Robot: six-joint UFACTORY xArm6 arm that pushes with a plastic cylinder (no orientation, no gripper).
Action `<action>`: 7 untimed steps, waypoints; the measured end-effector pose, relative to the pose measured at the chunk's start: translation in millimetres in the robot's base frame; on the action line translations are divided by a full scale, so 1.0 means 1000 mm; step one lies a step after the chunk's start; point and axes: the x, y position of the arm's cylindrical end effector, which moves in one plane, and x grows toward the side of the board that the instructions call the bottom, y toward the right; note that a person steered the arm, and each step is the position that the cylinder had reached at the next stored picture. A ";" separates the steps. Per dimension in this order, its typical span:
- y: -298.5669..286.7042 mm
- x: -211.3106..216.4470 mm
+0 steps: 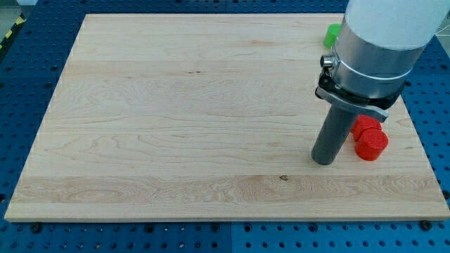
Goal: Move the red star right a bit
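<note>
Two red blocks sit close together near the board's right edge. The nearer one (371,145) has a round outline and looks like a cylinder. The other red block (363,126) lies just above and left of it, partly hidden by the arm, so its shape is unclear. My tip (324,161) rests on the board just to the view's left of the red blocks, with a small gap between the rod and them.
A green block (332,35) lies near the board's top right, partly hidden behind the arm's body (380,42). The wooden board (176,126) ends close to the right of the red blocks; blue perforated table surrounds it.
</note>
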 end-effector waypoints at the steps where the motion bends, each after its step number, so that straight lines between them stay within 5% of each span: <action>1: 0.025 -0.001; 3: 0.076 -0.001; 5: 0.011 -0.003; 7: -0.011 -0.055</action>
